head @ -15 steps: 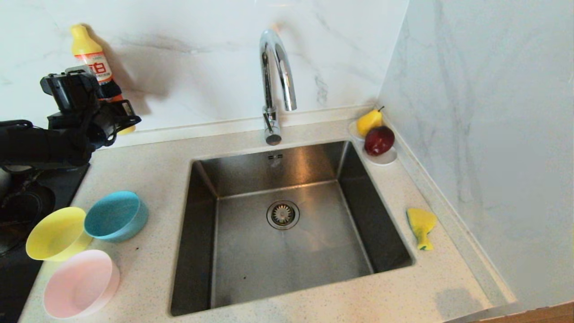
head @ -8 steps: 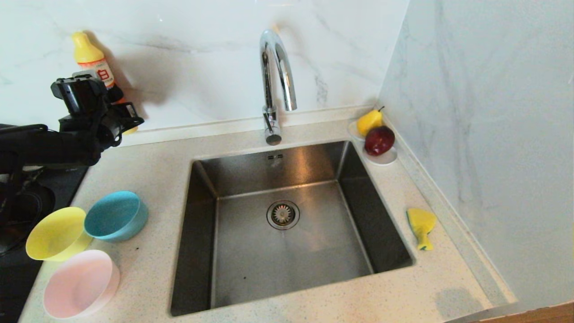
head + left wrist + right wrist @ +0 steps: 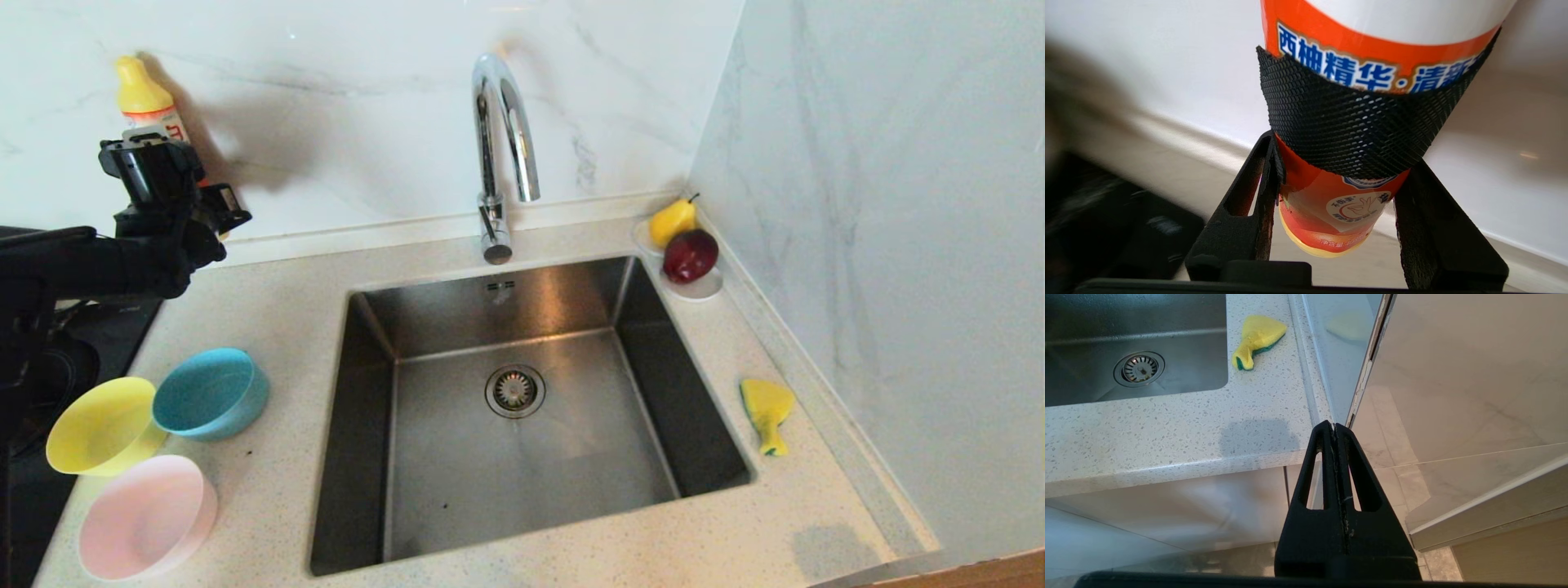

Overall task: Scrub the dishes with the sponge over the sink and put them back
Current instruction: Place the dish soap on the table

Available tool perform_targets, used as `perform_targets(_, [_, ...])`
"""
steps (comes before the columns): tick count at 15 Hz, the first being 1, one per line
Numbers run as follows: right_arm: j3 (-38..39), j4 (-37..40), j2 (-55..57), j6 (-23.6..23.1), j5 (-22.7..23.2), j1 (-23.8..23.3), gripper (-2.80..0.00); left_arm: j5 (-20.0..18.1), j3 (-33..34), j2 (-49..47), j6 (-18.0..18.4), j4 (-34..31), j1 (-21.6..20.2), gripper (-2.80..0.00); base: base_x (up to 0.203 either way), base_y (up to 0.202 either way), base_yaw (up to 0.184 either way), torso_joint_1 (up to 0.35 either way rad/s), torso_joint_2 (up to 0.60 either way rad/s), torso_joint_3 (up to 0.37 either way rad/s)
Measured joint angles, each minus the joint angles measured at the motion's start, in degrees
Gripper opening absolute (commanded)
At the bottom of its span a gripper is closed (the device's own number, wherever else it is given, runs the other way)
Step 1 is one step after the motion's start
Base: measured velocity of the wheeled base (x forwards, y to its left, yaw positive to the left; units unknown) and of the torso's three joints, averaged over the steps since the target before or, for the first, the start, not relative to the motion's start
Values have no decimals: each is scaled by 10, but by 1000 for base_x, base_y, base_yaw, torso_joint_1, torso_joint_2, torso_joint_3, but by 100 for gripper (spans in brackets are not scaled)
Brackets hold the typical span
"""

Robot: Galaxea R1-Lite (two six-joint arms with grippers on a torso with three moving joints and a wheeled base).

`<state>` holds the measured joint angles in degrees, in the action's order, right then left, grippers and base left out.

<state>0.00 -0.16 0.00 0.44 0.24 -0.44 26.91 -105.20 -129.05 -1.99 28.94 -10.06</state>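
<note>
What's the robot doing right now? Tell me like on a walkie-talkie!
Left gripper shut on detergent bottle, lifted off the counter. Right gripper shut, parked beyond the counter edge. Sponge and three bowls untouched; sink unobstructed.

We see a sink (image 3: pixel 522 457) of brushed steel, dull-sheened, with a perforated metal strainer (image 3: pixel 515 390) at its middle. The tap (image 3: pixel 502 147) is chrome, mirror-bright. The tabletop (image 3: pixel 277 294) looks like speckled pale stone, smooth and faintly glossy; the walls (image 3: pixel 882 204) are polished marble-like slabs that give reflections. The yellow bowl (image 3: pixel 102 425), blue bowl (image 3: pixel 211 394) and pink bowl (image 3: pixel 147 516) look like smooth, satin plastic. The sponge (image 3: pixel 1257 341) is soft yellow foam backed by a rougher green layer. The bottle (image 3: pixel 1347 196) is glossy plastic under a shiny printed label. The left end effector (image 3: pixel 1339 204) is matt black plastic, the band round the bottle rough, diamond-textured rubber. The right end effector (image 3: pixel 1336 428) is the same matt black.
</note>
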Motion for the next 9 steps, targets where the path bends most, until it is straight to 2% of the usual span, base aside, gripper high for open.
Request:
perform_targets(4, [0,0,0,0,0,0,-280,82,12,9,12,6,1,-280,0,0,0,0,0,0])
perform_targets(7, [0,0,0,0,0,0,-280,84,50,13,2,10,1,-280,0,0,0,0,0,0])
perform_targets(9, [0,0,0,0,0,0,-280,86,74,17,-25,23,1,-280,0,0,0,0,0,0])
